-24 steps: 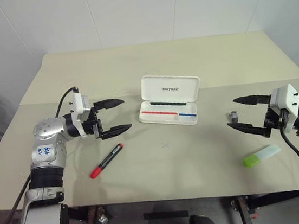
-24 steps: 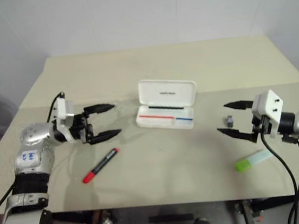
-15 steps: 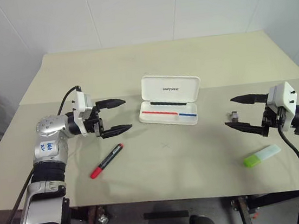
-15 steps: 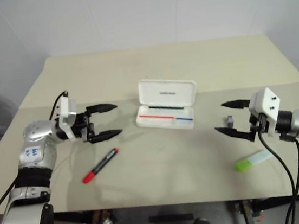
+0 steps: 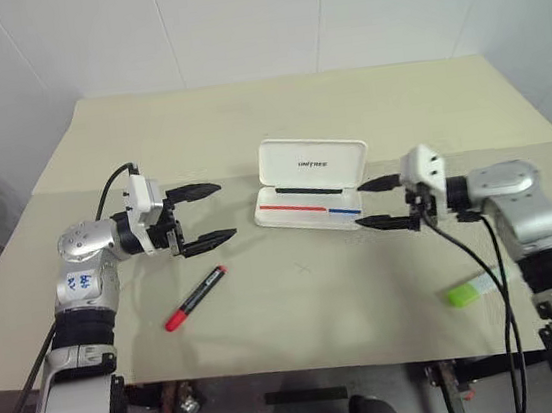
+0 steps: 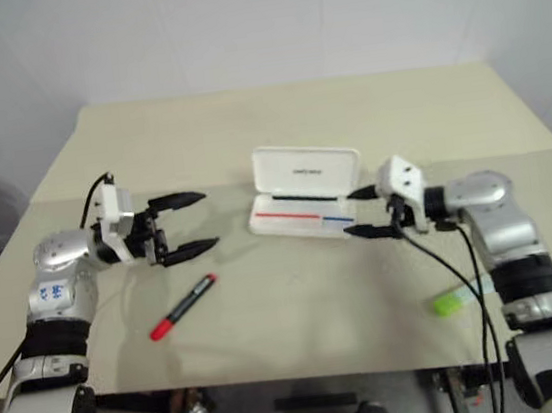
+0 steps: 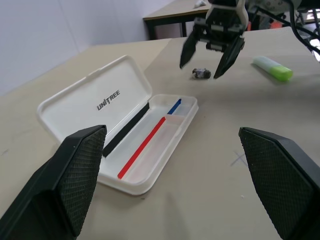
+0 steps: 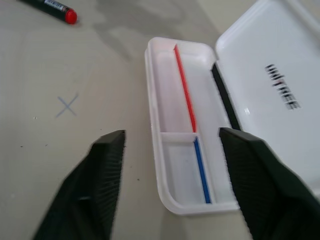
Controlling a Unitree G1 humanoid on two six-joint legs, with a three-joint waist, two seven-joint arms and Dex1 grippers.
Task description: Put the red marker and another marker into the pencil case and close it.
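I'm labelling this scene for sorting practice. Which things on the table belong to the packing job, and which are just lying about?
Belong to the job:
- slim black marker with red cap
- chunky lime green highlighter with pale cap
- white hard plastic pencil case, lid open, tray empty

Just lying about:
- tiny grey block
- pencilled cross on the table

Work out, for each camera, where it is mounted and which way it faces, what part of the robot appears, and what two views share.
Head stereo views: look forward and down over the table; both arms, left gripper and right gripper show.
Left wrist view: looks along its own fingers at the pencil case and right gripper.
Right wrist view: looks along its own fingers at the case.
Shared: both wrist views show the open, empty case.
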